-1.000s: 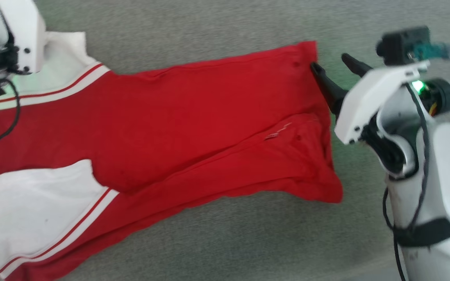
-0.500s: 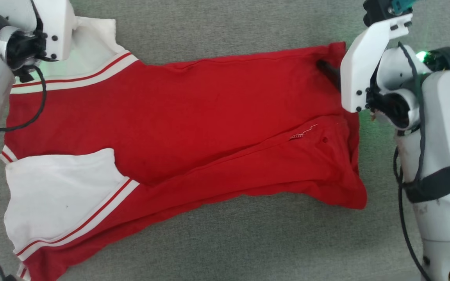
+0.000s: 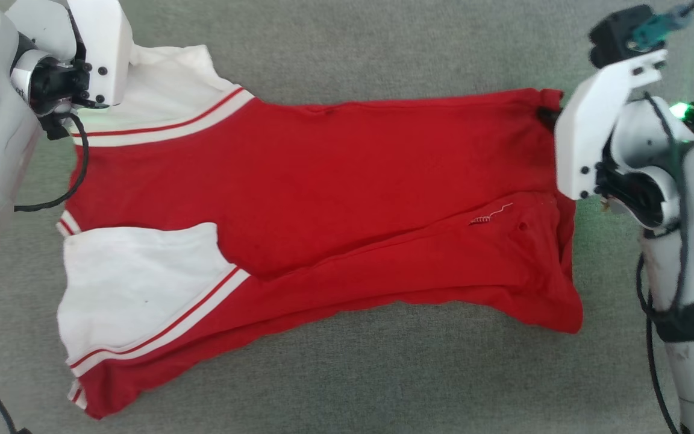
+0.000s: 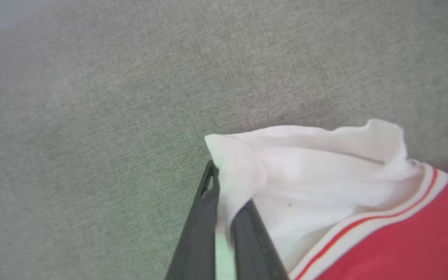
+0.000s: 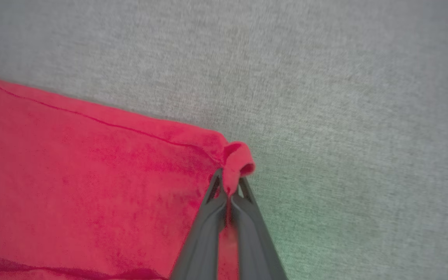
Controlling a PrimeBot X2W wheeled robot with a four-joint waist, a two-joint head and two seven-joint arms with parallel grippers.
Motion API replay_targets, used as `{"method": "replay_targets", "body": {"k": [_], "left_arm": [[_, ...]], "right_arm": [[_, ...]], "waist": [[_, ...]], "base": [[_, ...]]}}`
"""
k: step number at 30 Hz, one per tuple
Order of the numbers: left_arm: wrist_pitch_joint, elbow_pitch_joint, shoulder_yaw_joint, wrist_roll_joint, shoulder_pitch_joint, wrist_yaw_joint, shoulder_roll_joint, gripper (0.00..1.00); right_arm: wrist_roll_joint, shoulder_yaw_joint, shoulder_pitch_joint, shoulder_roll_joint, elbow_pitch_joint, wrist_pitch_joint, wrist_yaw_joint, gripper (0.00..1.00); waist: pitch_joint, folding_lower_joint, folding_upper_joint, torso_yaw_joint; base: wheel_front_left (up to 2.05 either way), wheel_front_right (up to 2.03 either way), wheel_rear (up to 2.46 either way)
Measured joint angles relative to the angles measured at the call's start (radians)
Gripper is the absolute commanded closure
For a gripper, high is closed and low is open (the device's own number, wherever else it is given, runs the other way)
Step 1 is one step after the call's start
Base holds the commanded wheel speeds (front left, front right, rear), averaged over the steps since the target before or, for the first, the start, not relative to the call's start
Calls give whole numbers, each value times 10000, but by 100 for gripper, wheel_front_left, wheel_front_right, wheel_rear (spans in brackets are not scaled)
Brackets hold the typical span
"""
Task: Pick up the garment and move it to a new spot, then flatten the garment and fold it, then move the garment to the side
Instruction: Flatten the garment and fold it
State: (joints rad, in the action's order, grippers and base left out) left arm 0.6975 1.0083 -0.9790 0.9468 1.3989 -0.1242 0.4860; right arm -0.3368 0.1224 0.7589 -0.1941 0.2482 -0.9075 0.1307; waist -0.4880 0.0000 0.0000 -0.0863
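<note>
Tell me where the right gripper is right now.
The right gripper is clamped on the far right corner of the garment, at the head view's upper right, just above the gray surface.

Garment (image 3: 335, 199) lies spread across the middle of the head view on the woven surface (image 3: 383, 48), long axis running left to right. Upper sleeve (image 3: 166, 90) at upper left of frame, lower sleeve (image 3: 136, 283) at lower left, bottom hem (image 3: 567, 253) at frame right. Left gripper (image 4: 226, 194) at the upper sleeve's outer corner, cloth between its fingers. Right gripper (image 5: 230, 182) at the hem's upper corner - cloth between its fingers too. Loose thread (image 3: 491, 215) on the garment, right of centre - near the hem.
</note>
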Motion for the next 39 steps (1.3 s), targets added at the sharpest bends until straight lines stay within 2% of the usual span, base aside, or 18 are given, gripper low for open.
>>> {"method": "replay_targets", "body": {"k": [8, 12, 16, 19, 20, 21, 22, 23, 27, 28, 29, 30, 32, 35, 38, 39], "left_arm": [[581, -1030, -119, 140, -257, 27, 359, 100], [892, -2008, -205, 228, -660, 418, 662, 100], [1379, -3434, -272, 326, -1325, 1047, 1172, 100], [1879, -4790, -347, 405, -1873, 1703, 1685, 100], [1879, -4790, -347, 405, -1873, 1703, 1685, 100], [2151, -5852, -355, 506, -2280, 2199, 2090, 100], [2151, -5852, -355, 506, -2280, 2199, 2090, 100], [2464, -6943, -339, 677, -2701, 2704, 2462, 100], [3003, -8853, -385, 980, -3544, 3720, 3235, 100], [3070, -9283, -410, 984, -3719, 3916, 3411, 100], [3070, -9283, -410, 984, -3719, 3916, 3411, 100], [3156, -9929, -410, 1104, -4083, 4301, 3674, 100], [3152, -10289, -420, 1246, -4476, 4604, 3800, 100], [3089, -10399, -483, 1315, -4811, 4709, 3873, 100], [2746, -10186, -462, 1538, -5217, 4809, 3699, 100], [2592, -10055, -428, 1599, -5310, 4830, 3611, 80]], "right_arm": [[-224, -326, -970, -499, -1371, -146, 0, 100], [-345, -481, -1566, -767, -2190, -441, 2, 100], [-497, -677, -2262, -984, -3051, -802, 0, 100], [-621, -890, -2800, -1080, -3703, -1085, 0, 100], [-621, -890, -2800, -1080, -3703, -1085, 0, 100], [-677, -997, -3164, -1164, -4128, -1304, 2, 100], [-677, -997, -3164, -1164, -4128, -1304, 2, 100], [-685, -1141, -3531, -1089, -4502, -1569, 0, 100], [-782, -1298, -4256, -989, -5148, -2104, 0, 100], [-786, -1340, -4407, -976, -5285, -2174, 2, 100], [-786, -1340, -4407, -976, -5285, -2174, 2, 100], [-790, -1453, -4644, -872, -5405, -2288, 2, 100], [-773, -1473, -4885, -800, -5392, -2355, 2, 100], [-757, -1478, -5016, -681, -5325, -2355, 0, 100], [-675, -1379, -5049, -598, -5076, -2226, 0, 99], [-650, -1308, -5049, -596, -4966, -2150, 0, 75]], "waist": [[728, 0, 0, 399], [1016, 0, 0, 617], [1258, 0, 0, 830], [1395, 0, 0, 982], [1395, 0, 0, 982], [1461, 0, 1, 1074], [1461, 0, 1, 1074], [1510, 0, 0, 1157], [1545, 0, 1, 1272], [1536, 0, 0, 1287], [1536, 0, 0, 1287], [1505, 0, 0, 1305], [1464, 0, 0, 1315], [1422, 0, 0, 1309], [1363, 0, 0, 1271], [1349, 0, 0, 1251]], "base": [[0, 0, 0], [0, 0, 0], [0, 0, 0], [0, 0, 0], [0, 0, 0], [0, 0, 0], [0, 0, 0], [0, 0, 0], [0, 0, 0], [0, 0, 0], [0, 0, 0], [0, 0, 0], [0, 0, 0], [0, 0, 0], [0, 0, 0], [0, 0, 0]]}}
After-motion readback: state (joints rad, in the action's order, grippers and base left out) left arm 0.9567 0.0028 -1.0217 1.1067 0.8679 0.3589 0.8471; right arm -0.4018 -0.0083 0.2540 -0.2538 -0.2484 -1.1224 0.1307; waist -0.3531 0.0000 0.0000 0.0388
